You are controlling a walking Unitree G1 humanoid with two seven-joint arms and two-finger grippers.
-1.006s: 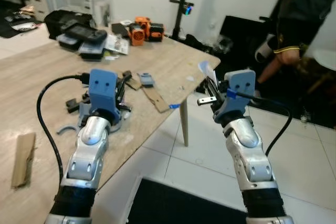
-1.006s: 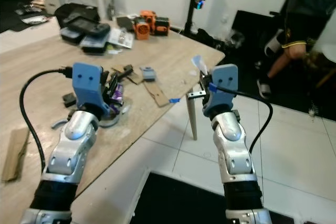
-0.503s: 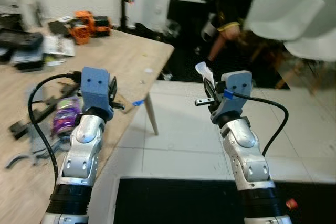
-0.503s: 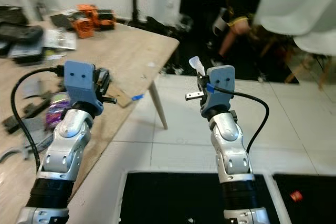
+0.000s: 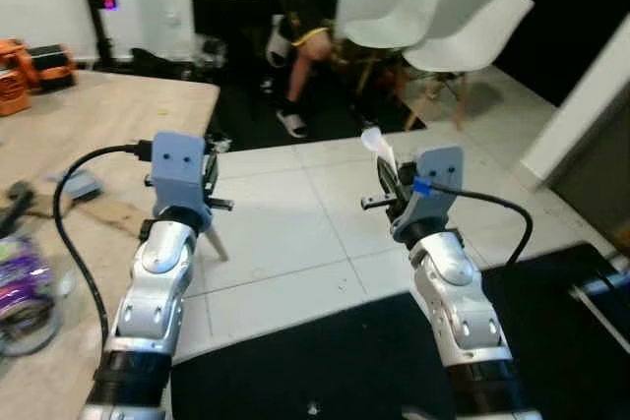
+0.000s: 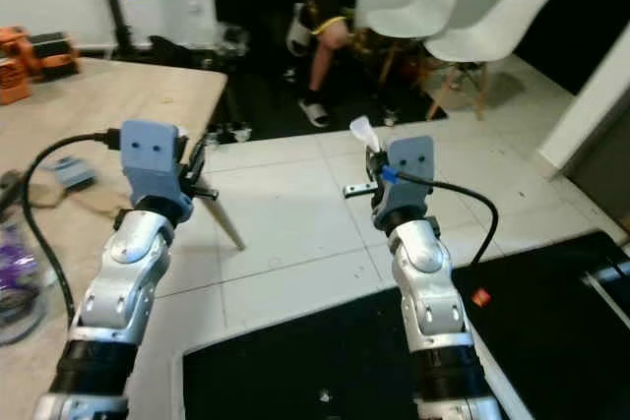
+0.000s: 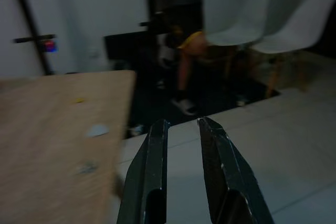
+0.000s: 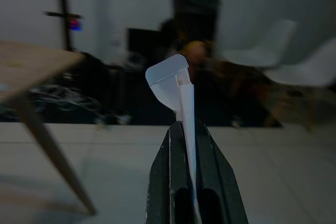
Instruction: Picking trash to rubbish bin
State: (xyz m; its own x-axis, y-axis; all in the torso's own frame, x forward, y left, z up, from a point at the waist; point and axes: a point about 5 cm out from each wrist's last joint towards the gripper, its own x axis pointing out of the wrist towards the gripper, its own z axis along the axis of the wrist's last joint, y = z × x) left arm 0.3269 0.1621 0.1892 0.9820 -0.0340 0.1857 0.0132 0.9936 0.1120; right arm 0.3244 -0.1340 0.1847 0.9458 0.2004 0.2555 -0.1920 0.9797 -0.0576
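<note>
Right gripper (image 8: 184, 129) pinches a white paper scrap (image 8: 173, 80), held above white floor tiles (image 5: 285, 233). Left gripper (image 7: 181, 129), fingers slightly spread and empty, hovers beside the wooden table (image 5: 89, 115). Two white chairs (image 5: 443, 27) stand beyond.

A workshop-like room: cluttered wooden table (image 5: 108, 105), orange tools (image 5: 34, 64), white chairs (image 5: 472, 41)

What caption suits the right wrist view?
Right gripper shut on a white paper scrap, with a wooden table and white chairs beyond.
</note>
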